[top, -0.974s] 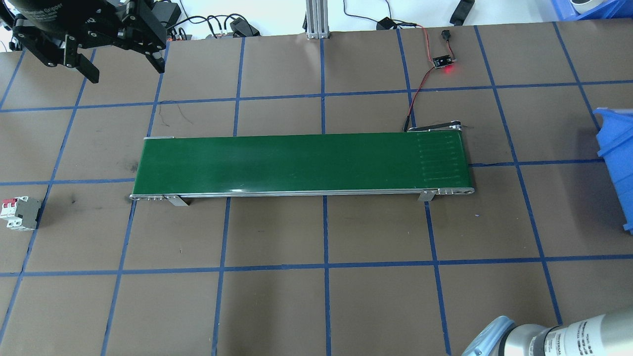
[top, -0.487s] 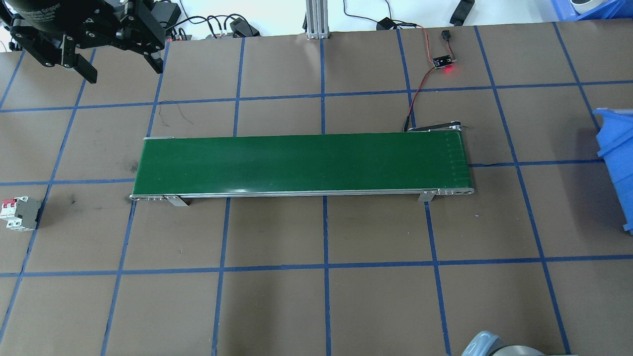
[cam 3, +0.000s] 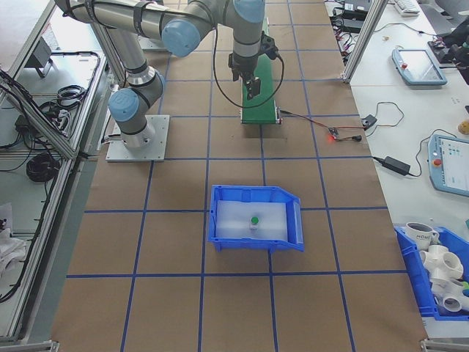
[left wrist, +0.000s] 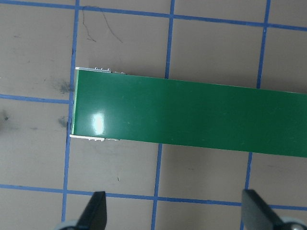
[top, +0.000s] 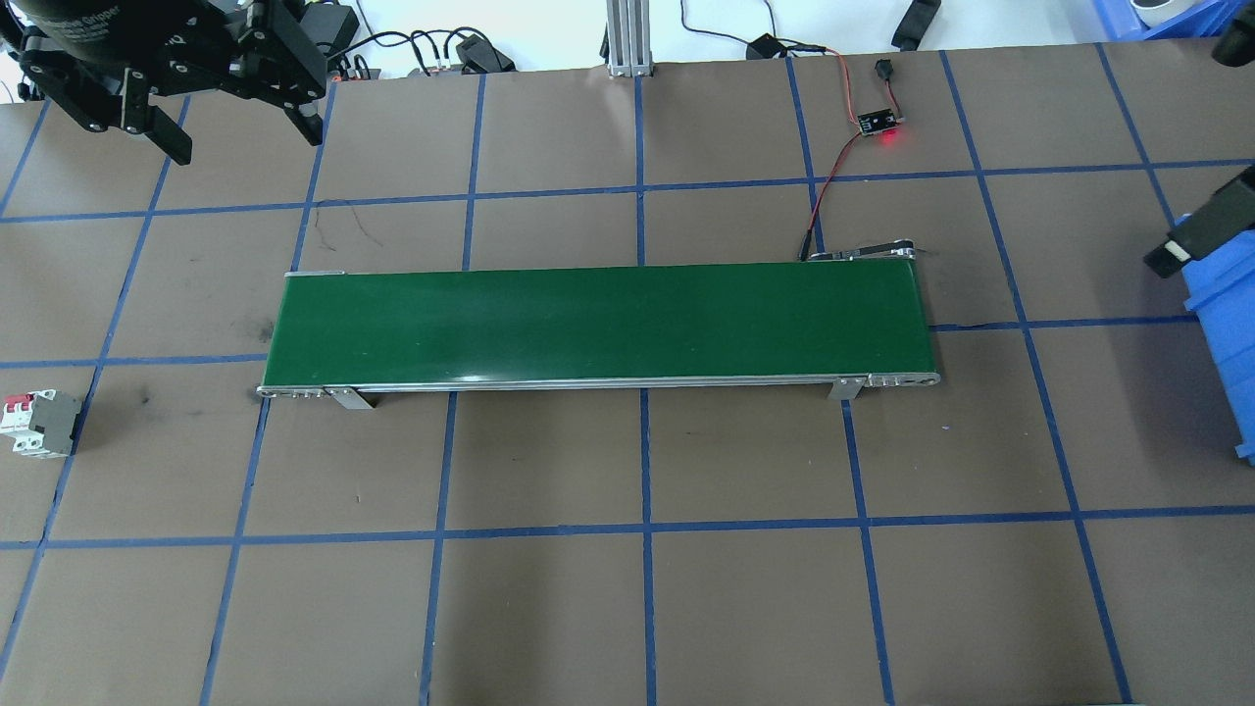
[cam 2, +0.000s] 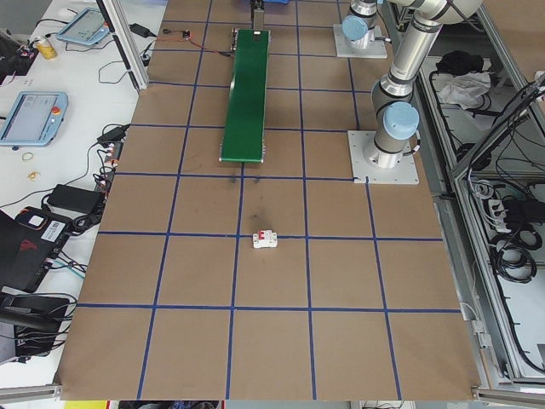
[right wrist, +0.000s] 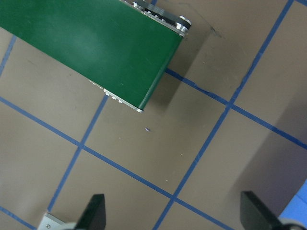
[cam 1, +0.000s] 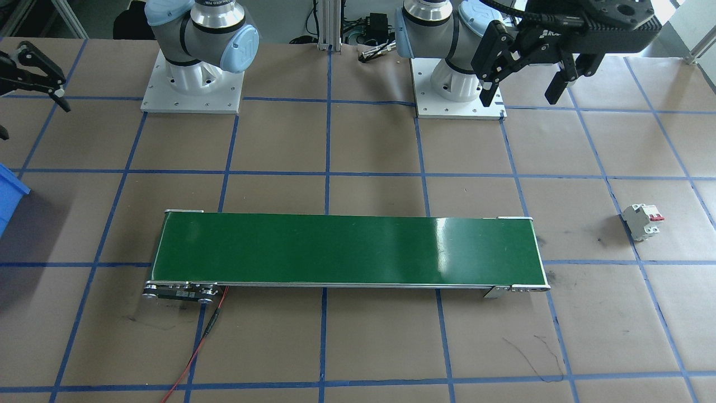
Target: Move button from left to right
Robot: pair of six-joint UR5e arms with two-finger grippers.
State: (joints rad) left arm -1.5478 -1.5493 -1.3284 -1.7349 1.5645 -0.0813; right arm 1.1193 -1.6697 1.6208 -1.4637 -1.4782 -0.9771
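The button (cam 3: 254,220) lies in the bin (cam 3: 220,246), right of the conveyor (cam 3: 261,88) (breaker (cam 2: 266,240) far left).

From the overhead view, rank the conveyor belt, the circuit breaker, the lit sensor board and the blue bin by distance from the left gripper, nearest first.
1. conveyor belt: mid-table; its left end is nearest the left gripper.
2. circuit breaker: at the left edge, on the near side.
3. sensor board: far side, right of centre.
4. blue bin: right edge.
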